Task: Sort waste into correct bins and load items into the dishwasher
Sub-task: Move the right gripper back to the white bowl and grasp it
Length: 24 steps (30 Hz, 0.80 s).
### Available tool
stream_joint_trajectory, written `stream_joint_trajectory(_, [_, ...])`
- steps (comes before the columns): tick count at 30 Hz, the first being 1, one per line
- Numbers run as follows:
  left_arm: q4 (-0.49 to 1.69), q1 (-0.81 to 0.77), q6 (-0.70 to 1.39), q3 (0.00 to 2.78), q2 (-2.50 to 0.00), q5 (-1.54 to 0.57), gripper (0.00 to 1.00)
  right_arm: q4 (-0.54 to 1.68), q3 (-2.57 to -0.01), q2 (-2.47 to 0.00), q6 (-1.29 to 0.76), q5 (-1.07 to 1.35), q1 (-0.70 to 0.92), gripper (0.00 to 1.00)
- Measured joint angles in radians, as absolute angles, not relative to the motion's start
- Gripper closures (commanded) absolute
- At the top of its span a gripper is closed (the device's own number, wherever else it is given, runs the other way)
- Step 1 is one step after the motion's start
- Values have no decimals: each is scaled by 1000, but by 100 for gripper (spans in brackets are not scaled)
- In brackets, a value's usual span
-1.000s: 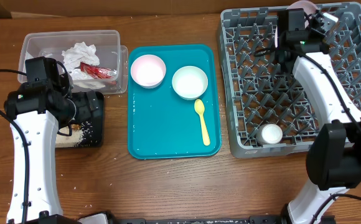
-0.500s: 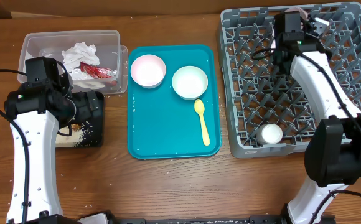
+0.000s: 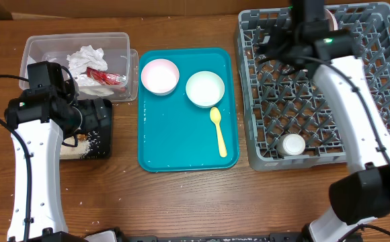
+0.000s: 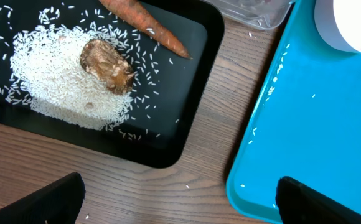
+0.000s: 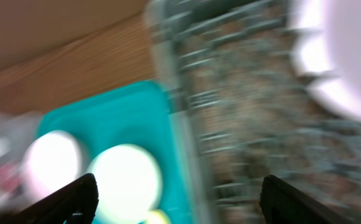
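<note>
My right gripper (image 5: pixel 180 200) is open and empty, above the back left part of the grey dishwasher rack (image 3: pixel 319 94) and turned toward the teal tray. The pale plate (image 5: pixel 339 56) stands at the rack's back edge, and the plate (image 3: pixel 336 13) is mostly hidden by the arm from overhead. A white cup (image 3: pixel 292 144) sits in the rack's front. Two bowls (image 3: pixel 159 75) (image 3: pixel 204 89) and the yellow spoon (image 3: pixel 218 131) lie on the teal tray. My left gripper (image 4: pixel 180 205) hangs open over the wood beside the black tray (image 4: pixel 187 124), which holds rice (image 4: pixel 50 81), a brown lump (image 4: pixel 109 65) and a carrot (image 4: pixel 146 22).
The clear tub (image 3: pixel 47 48) at the back left holds crumpled napkins (image 3: pixel 87 59) and a red wrapper (image 3: pixel 107 77). The teal tray (image 3: pixel 181 148) lies between the bins and the rack. Stray rice grains dot the wood and the teal tray. The right wrist view is motion-blurred.
The right gripper has opened and let go of the plate, which now stands at the rack's back edge. That arm has swung left. The left arm has not moved.
</note>
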State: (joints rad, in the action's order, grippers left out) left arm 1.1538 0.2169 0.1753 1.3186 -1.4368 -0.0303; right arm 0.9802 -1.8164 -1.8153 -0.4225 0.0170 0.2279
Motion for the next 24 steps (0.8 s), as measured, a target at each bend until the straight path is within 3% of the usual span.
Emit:
stream_joint_trajectory(11, [1154,217,175,1319,-1437,-30,0,807,-1811,-1984,-454,42,578,16])
stream_joint_trajectory(24, [1154,217,175,1319,-1437,-30,0,1064,-1799,-2131,-572,-115,543,26])
